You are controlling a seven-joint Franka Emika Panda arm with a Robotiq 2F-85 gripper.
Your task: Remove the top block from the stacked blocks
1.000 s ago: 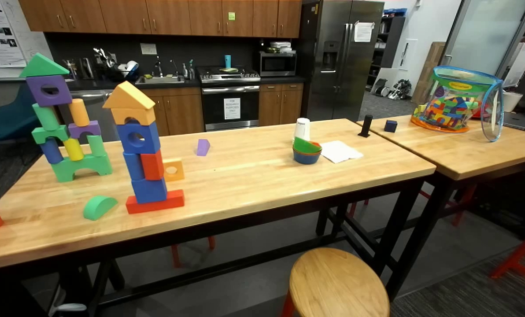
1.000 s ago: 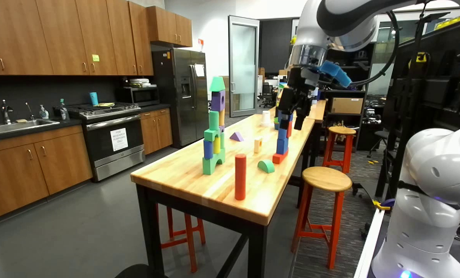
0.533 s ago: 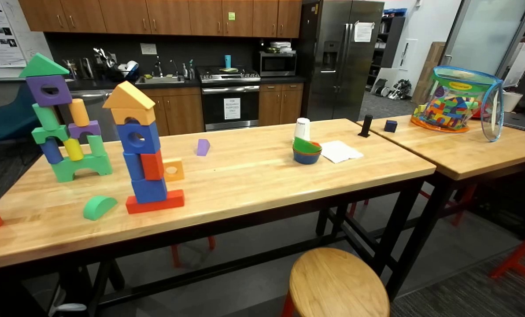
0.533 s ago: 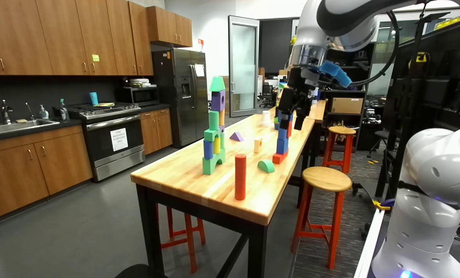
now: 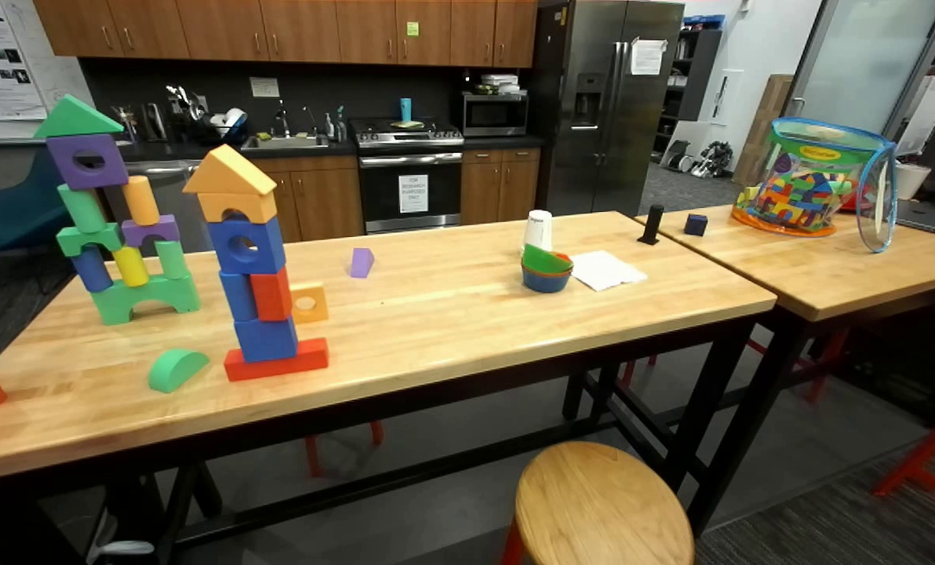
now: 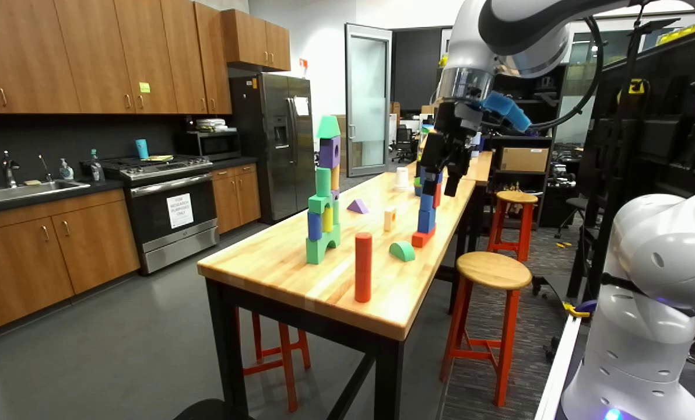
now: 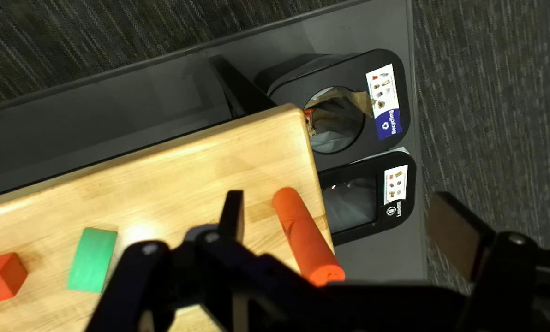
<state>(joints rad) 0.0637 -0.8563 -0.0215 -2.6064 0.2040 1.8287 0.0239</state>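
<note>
Hovering spread: claw (image 6: 440, 188) | top block (image 5: 234, 173): apart from it, atop stacked blocks (image 5: 252, 268) | gap unclear

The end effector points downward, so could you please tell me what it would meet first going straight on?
Probably the wooden table, near its corner, though depth is unclear; should the end effector just miss that edge, the recycling bin would likely come next.
</note>
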